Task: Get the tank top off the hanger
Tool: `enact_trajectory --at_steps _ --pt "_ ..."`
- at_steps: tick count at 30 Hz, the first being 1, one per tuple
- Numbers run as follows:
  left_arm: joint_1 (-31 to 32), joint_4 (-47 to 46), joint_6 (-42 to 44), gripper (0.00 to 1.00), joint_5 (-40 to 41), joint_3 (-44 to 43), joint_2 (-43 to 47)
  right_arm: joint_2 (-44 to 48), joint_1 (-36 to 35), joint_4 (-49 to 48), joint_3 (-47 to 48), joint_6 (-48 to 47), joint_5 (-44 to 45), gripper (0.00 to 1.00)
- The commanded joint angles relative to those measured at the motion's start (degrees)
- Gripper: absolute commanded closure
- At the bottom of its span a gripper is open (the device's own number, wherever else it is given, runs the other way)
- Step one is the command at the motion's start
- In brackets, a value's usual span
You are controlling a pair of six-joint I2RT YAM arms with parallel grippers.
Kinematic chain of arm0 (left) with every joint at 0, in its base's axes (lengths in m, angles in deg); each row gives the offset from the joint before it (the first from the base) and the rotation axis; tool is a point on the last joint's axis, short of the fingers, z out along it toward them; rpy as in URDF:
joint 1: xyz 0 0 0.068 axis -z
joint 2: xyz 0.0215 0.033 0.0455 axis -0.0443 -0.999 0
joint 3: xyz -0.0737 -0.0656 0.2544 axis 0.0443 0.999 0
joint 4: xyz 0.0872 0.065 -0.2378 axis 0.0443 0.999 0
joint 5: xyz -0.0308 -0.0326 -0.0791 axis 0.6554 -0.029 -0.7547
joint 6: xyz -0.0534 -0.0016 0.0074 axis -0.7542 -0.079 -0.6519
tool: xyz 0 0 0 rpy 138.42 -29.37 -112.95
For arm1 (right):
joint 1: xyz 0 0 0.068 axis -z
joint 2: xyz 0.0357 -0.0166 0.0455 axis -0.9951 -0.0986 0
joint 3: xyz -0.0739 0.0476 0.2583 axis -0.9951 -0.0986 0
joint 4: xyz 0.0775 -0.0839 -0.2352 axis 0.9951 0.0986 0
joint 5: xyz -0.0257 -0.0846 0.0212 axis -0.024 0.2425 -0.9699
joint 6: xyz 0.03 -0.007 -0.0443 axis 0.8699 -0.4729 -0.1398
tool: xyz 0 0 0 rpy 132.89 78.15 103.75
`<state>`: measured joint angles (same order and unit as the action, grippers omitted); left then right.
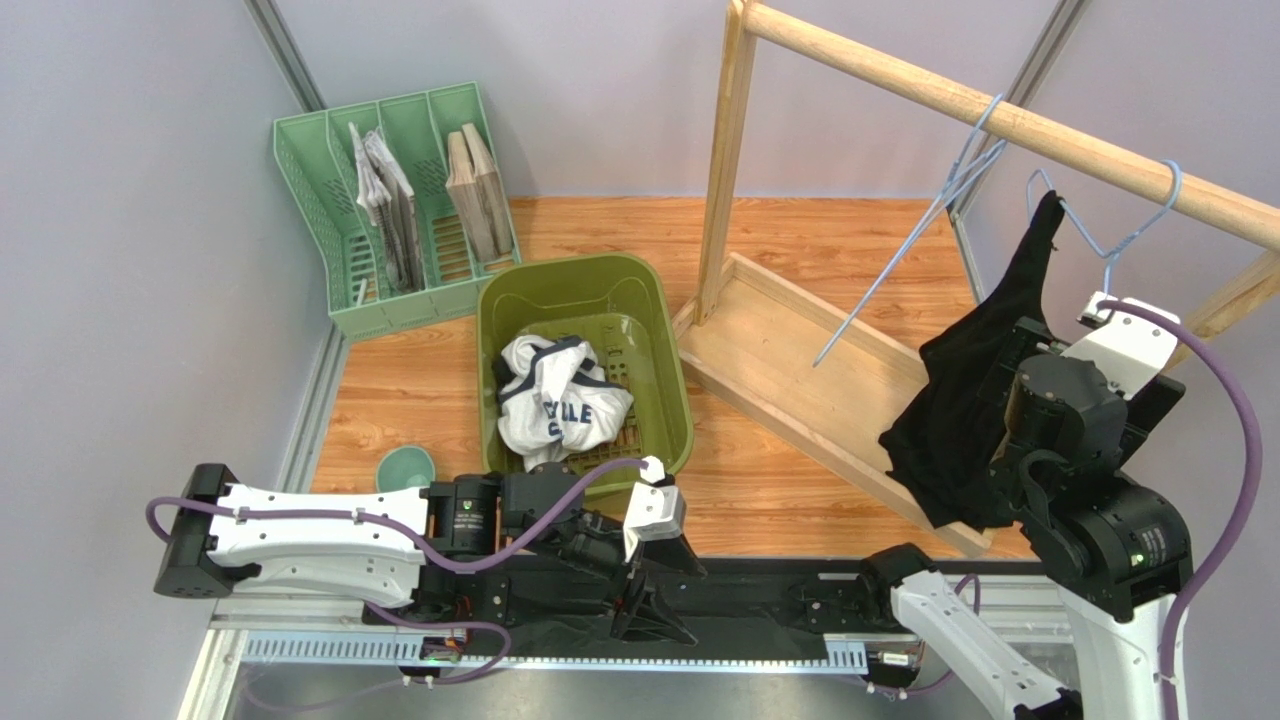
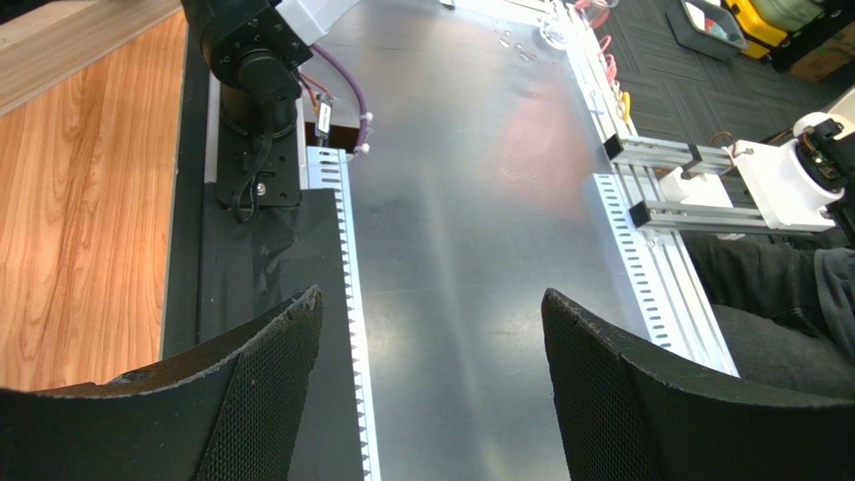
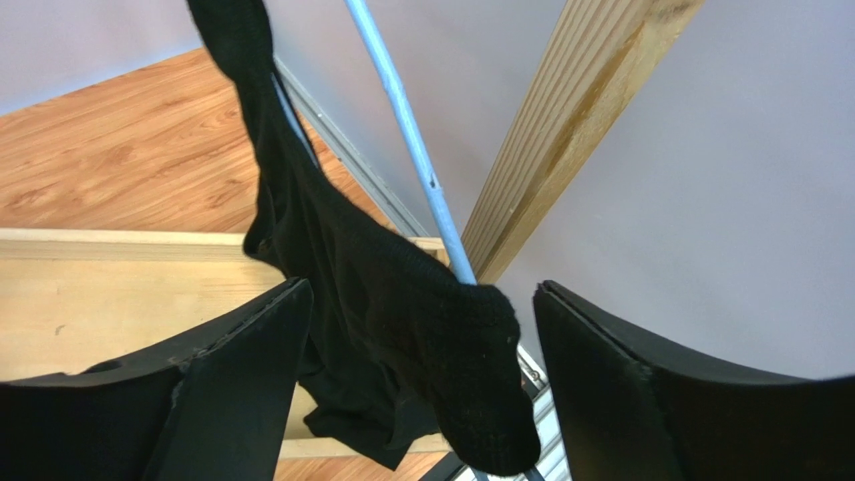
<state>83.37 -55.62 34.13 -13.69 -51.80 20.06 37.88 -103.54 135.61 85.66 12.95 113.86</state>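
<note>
A black tank top [image 1: 969, 398] hangs from a light blue hanger [image 1: 1120, 240] on the wooden rail [image 1: 962, 105] at the right. In the right wrist view the tank top [image 3: 401, 321] drapes along the hanger's blue wire [image 3: 406, 130]. My right gripper [image 3: 421, 291] is open, and the bunched end of the tank top lies between the jaws, apart from both. Its wrist [image 1: 1120, 338] sits right beside the garment. My left gripper [image 2: 432, 296] is open and empty, low over the metal base plate [image 2: 472, 200] near the arm bases [image 1: 646, 600].
A second, bare blue hanger [image 1: 932, 225] hangs from the rail. The rack's wooden base board [image 1: 812, 375] lies below. A green bin [image 1: 579, 293] holds a white garment [image 1: 549, 398]. A green file rack [image 1: 391, 195] stands back left. A teal bowl [image 1: 403, 470] is near the left arm.
</note>
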Motion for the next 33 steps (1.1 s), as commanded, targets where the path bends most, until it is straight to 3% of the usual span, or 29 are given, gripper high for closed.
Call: enact_trajectory --at_steps 1,3,4,7,12,15,23,29,33 --pt "0.49 -0.37 -0.12 0.16 0.63 -0.17 0.36 1.67 0.13 -1.22 0.26 1.18 -4.37 0.25" --pt "0.49 -0.63 -0.21 0.16 0.63 -0.43 -0.08 2.02 0.22 -1.30 0.88 1.53 -5.86 0.37" --pt "0.49 -0.54 -0.21 0.16 0.54 -0.69 -0.69 2.10 0.13 -1.39 1.05 1.80 -6.22 0.55" --pt "0.40 -0.46 -0.39 0.16 0.45 -1.22 -1.48 2.28 0.13 -2.00 1.49 1.71 -6.49 0.77" --pt "0.49 0.33 -0.39 0.16 1.50 -1.84 -1.22 2.02 0.13 -2.45 5.18 1.97 -11.22 0.87" --pt "0.49 0.60 -0.30 0.16 2.65 -1.93 -1.13 1.41 0.13 -2.45 10.27 3.20 -17.46 0.99" --pt "0.49 0.60 -0.65 0.16 4.32 -2.72 -2.54 0.26 0.13 -0.86 20.21 7.59 -32.66 1.00" --pt "0.49 2.79 -1.26 0.16 8.27 -3.42 -2.72 5.53 0.13 1.24 17.50 11.99 -38.99 1.00" --pt "0.49 4.73 -1.18 0.16 14.06 -3.86 -1.58 11.59 0.13 2.56 10.91 15.85 -43.83 1.00"
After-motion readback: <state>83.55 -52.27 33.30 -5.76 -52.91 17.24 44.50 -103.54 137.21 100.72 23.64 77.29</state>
